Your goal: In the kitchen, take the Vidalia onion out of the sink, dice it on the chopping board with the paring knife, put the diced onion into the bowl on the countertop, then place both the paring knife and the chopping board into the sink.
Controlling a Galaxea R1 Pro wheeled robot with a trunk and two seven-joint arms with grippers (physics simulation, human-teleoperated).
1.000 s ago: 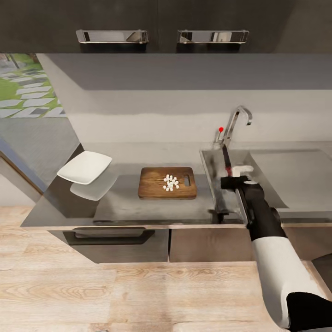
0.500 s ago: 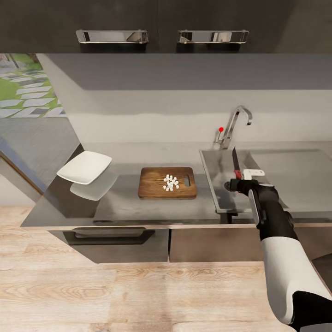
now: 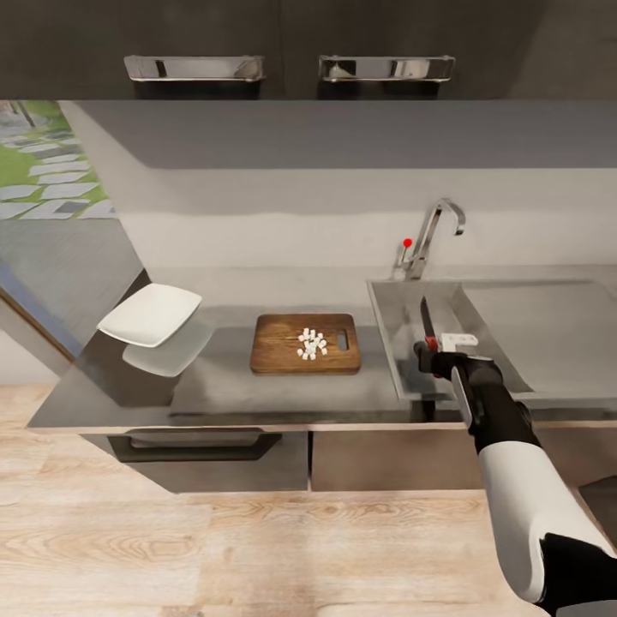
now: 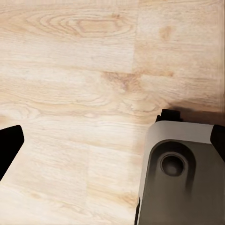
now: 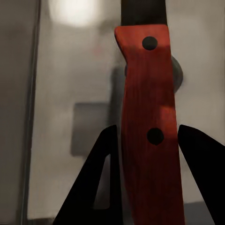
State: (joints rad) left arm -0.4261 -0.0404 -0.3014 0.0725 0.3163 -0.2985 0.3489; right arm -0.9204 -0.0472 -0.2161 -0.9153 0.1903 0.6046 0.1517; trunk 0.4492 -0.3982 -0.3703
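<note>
Presently the right gripper [image 3: 435, 350] clamps the paring knife [image 3: 425, 321] by its red handle, over the sink [image 3: 390, 338] basin. Advise lowering close to the floor before opening, blade flat.

Tap [image 3: 433, 231] blocks sink [image 3: 390, 321] rear; basin open from above.
</note>
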